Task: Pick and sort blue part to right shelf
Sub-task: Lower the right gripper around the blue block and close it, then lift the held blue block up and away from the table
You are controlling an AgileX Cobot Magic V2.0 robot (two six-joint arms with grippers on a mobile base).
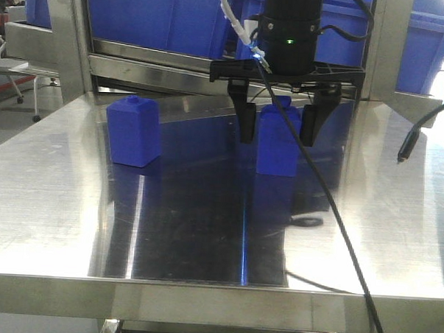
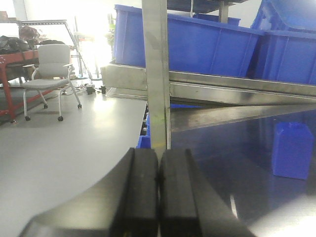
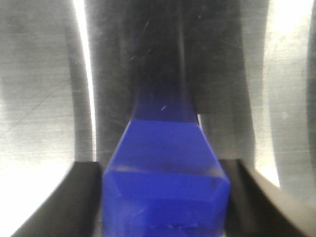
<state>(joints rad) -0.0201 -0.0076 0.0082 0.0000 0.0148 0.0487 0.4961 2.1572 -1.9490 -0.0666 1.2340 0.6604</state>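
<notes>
Two blue parts stand upright on the steel table. One blue part is at the centre, also filling the lower right wrist view. My right gripper is lowered over it, open, with a black finger close on each side and thin gaps showing. The other blue part stands further left and appears in the left wrist view. My left gripper is shut with nothing in it, beyond the table's left edge. The shelf rail runs behind the table.
Large blue bins sit on the shelf above the table's back. A steel upright stands ahead of my left gripper. A black cable hangs across the table front. Another cable end dangles at the right. An office chair stands far left.
</notes>
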